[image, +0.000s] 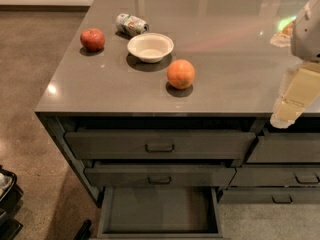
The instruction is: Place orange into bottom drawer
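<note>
Camera view: orange [181, 74] on counter [225, 54]; gripper [286, 115] seemingly at right edge

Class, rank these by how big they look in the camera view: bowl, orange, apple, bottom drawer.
Largest first:
bottom drawer
bowl
orange
apple
The apple lies farther back, so orange over apple is unsure. The claw hangs at the right edge.

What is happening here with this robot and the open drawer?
A robot arm is working at a grey counter. Its end effector hangs at the counter's front edge on the right, apart from the orange. The orange sits on the counter near the front, close to a white bowl. An apple and a can lying on its side are farther back on the left. The bottom drawer is pulled open and looks empty, so the orange is not yet picked up.
</note>
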You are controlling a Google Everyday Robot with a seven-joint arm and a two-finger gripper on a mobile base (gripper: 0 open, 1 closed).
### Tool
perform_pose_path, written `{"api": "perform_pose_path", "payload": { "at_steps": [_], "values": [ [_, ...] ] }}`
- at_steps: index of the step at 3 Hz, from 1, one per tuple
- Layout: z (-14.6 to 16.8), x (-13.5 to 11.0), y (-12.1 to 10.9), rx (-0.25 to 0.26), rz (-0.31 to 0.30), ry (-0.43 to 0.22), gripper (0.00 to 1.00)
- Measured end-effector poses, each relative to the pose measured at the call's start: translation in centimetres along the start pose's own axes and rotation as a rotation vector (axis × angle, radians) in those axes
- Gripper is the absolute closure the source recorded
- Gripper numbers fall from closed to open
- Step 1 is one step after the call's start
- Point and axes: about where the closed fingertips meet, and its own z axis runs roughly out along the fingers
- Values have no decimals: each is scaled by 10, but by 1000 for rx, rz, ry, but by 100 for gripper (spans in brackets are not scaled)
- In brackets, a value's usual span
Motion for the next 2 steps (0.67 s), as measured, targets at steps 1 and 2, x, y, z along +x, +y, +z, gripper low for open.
{"api": "perform_pose_path", "payload": {
  "at_steps": [1, 2],
  "values": [
    [0, 0, 0, 0, 0, 0, 0],
    [1, -2, -7, 10, -12, -24, 0]
  ]
}}
